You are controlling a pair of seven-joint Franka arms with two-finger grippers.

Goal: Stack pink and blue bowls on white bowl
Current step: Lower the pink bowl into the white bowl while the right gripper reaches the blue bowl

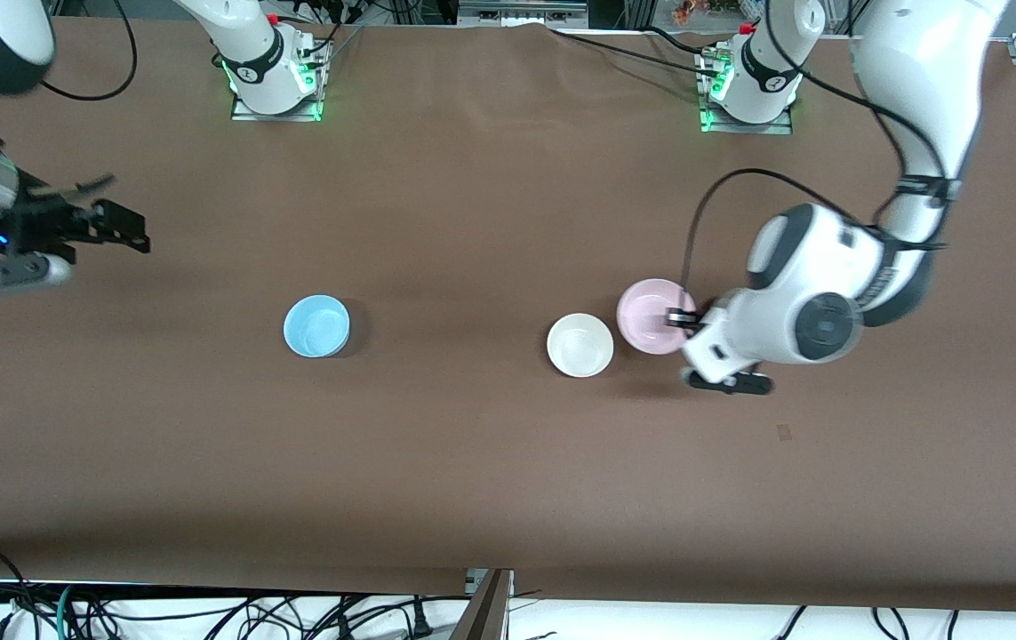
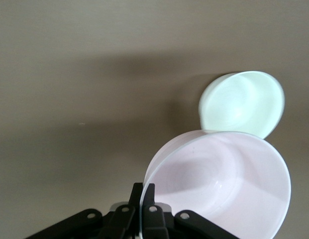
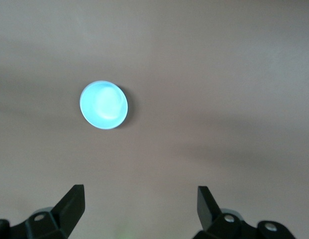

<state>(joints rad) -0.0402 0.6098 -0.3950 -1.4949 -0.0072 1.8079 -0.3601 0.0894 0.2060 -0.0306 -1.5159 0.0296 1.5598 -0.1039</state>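
Pink bowl, pinched at its rim by my left gripper, hangs beside white bowl. Nothing stacked yet; blue bowl untouched toward my moving, open right gripper.

We note a brown table cover, loose black cables along its camera-side edge, and a small mark on the cover.

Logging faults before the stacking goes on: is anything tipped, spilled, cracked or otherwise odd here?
Nothing stands out. The pink bowl is in the left gripper, jaws shut on its rim, beside the upright white bowl. The blue bowl sits upright toward the right arm's end. The right gripper moves with jaws open.
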